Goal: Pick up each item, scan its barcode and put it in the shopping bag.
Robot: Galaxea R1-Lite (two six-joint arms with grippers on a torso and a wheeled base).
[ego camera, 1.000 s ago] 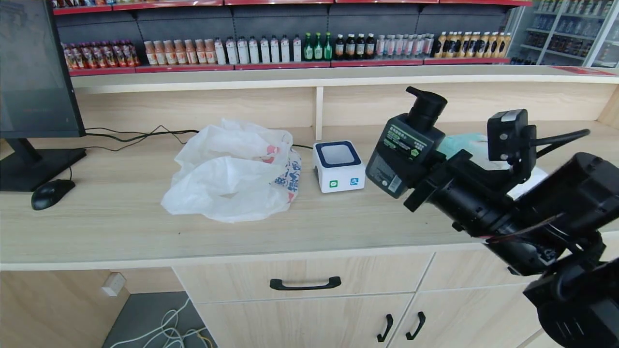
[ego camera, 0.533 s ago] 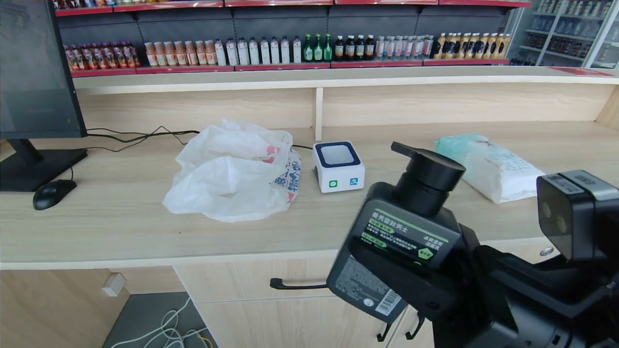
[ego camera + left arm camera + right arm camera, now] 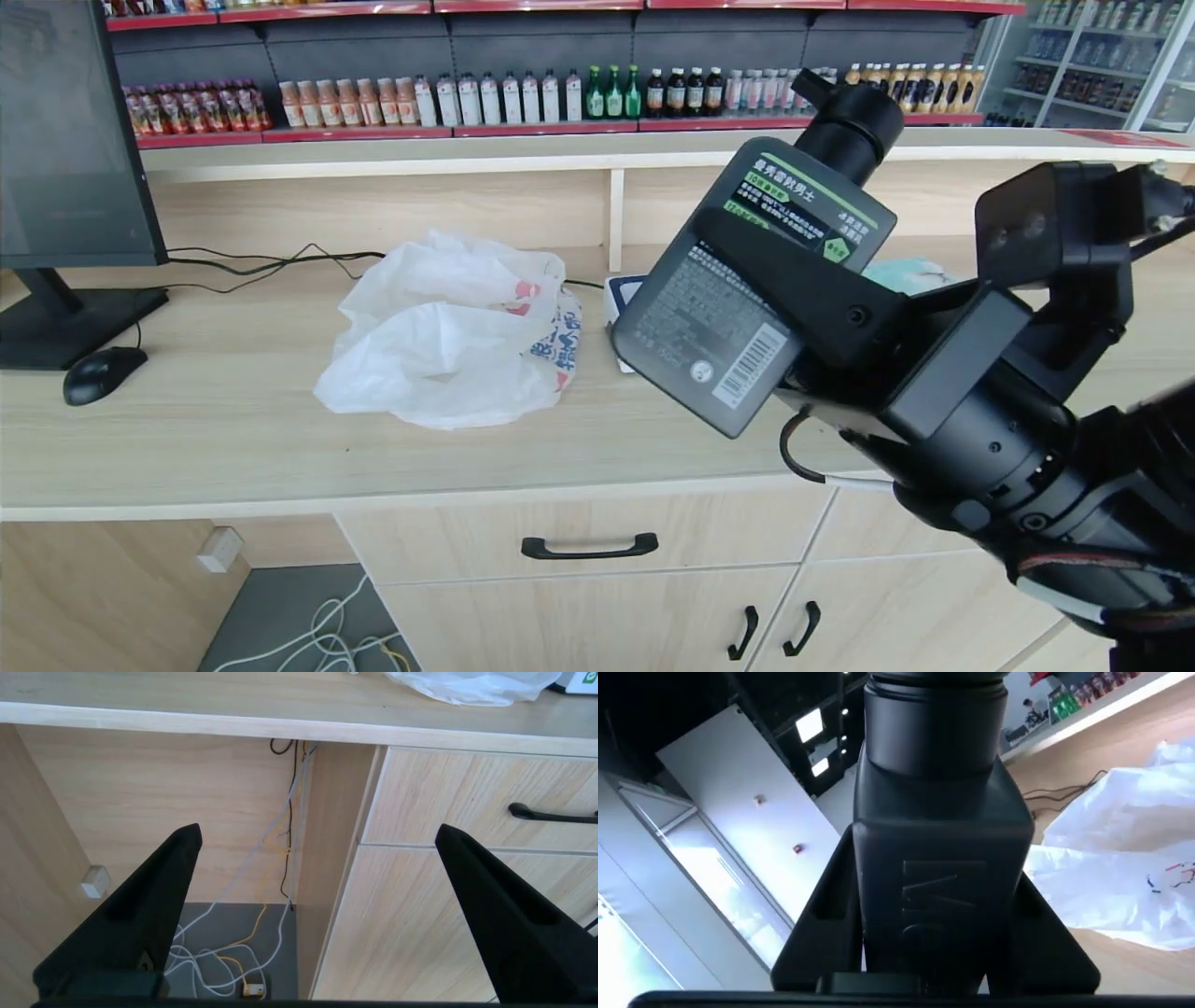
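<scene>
Shop checkout: drink-bottle shelves (image 3: 560, 93), barcode scanner (image 3: 624, 297) on wooden counter (image 3: 233, 411).

A long wooden counter (image 3: 233, 420) runs across the shop. Under it are drawers (image 3: 597, 511) with black handles (image 3: 589, 547). A dark screen (image 3: 65, 140) and a black mouse (image 3: 101, 372) sit at its left end. Behind, red shelves (image 3: 541, 123) hold rows of bottles (image 3: 485, 96). White cables (image 3: 317, 639) lie on the grey floor (image 3: 271, 602). Glass fridge doors (image 3: 1092, 65) stand far right.
</scene>
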